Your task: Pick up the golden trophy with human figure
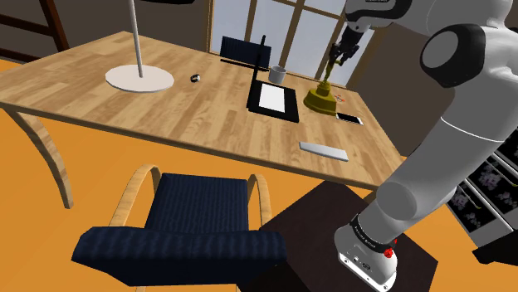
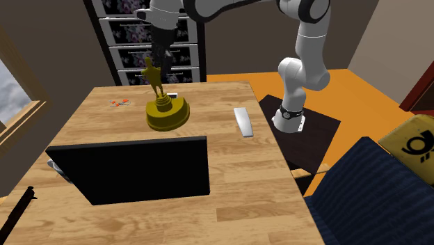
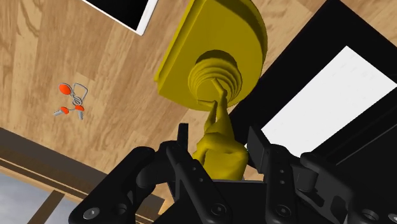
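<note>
The golden trophy (image 1: 321,97) stands with its round stepped base on the wooden table (image 1: 124,108), near the far edge by the window. Its human figure (image 2: 154,78) rises from the base (image 2: 167,114). My black gripper (image 1: 339,58) comes down from above onto the figure's upper part. In the wrist view the gripper (image 3: 221,145) has its two fingers open on either side of the figure's body (image 3: 219,149), not yet shut on it. The base (image 3: 216,51) rests on the tabletop.
A black pad with a white sheet (image 1: 272,98) lies right beside the trophy, with a dark upright screen (image 2: 132,170) and a mug (image 1: 277,73) behind it. A phone (image 1: 349,119), a grey bar (image 1: 324,150), red-tagged keys (image 3: 71,102), a lamp base (image 1: 139,78) and a blue chair (image 1: 199,220) are nearby.
</note>
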